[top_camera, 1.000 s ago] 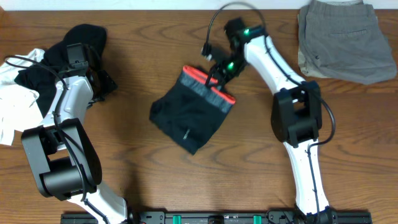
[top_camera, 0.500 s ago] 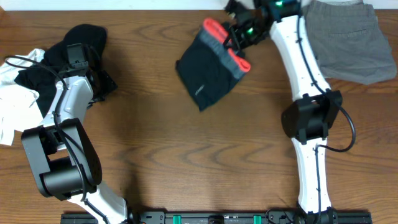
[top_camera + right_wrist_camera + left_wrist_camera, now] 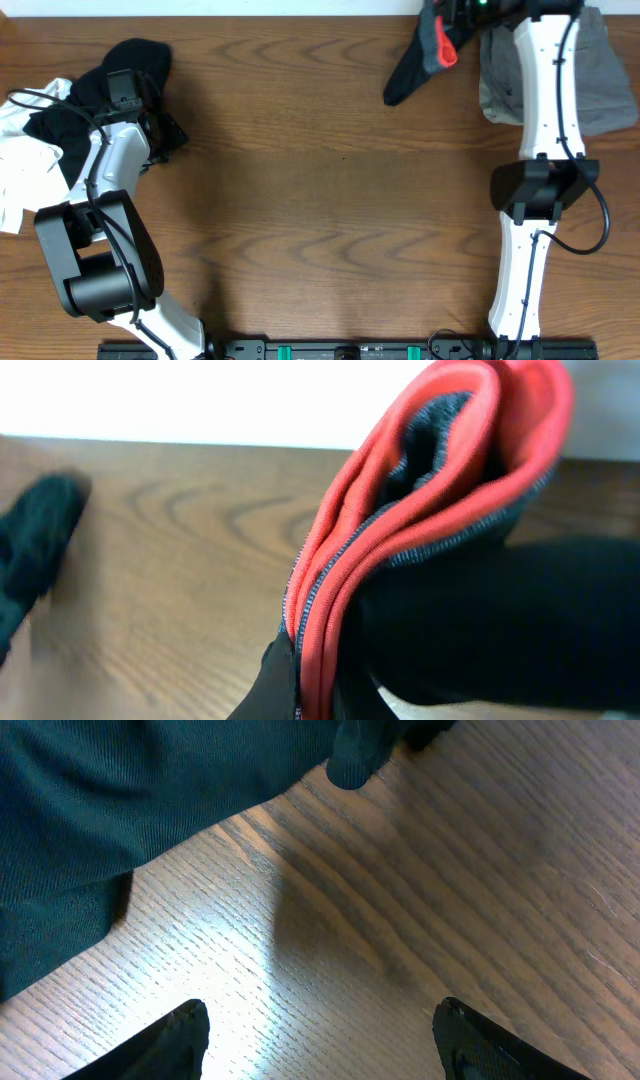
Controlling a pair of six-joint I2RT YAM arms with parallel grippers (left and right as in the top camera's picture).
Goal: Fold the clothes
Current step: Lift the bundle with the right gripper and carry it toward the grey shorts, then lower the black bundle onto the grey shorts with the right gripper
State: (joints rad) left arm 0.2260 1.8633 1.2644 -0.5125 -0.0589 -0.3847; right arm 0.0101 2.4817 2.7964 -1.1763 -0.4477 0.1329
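The folded black trousers (image 3: 412,68) with the coral-red waistband (image 3: 443,45) hang at the table's far right back, just left of the grey-khaki shorts. My right gripper (image 3: 455,20) is shut on the waistband (image 3: 400,540); the right wrist view shows red and grey layers pinched beside one dark finger (image 3: 272,682), with black cloth (image 3: 520,620) to the right. A plain black garment (image 3: 128,62) and a white T-shirt (image 3: 20,170) lie at the far left. My left gripper (image 3: 165,132) stands open over bare wood (image 3: 320,1042), with dark cloth (image 3: 100,800) just ahead of it.
Folded grey-khaki shorts (image 3: 595,70) lie in the back right corner, partly under my right arm (image 3: 545,90). The wooden table (image 3: 320,200) stretches between the two arms. The table's back edge runs close behind the right gripper.
My right gripper has carried the folded trousers from the table's middle up and to the right, to the back edge beside the shorts. The left arm has not moved.
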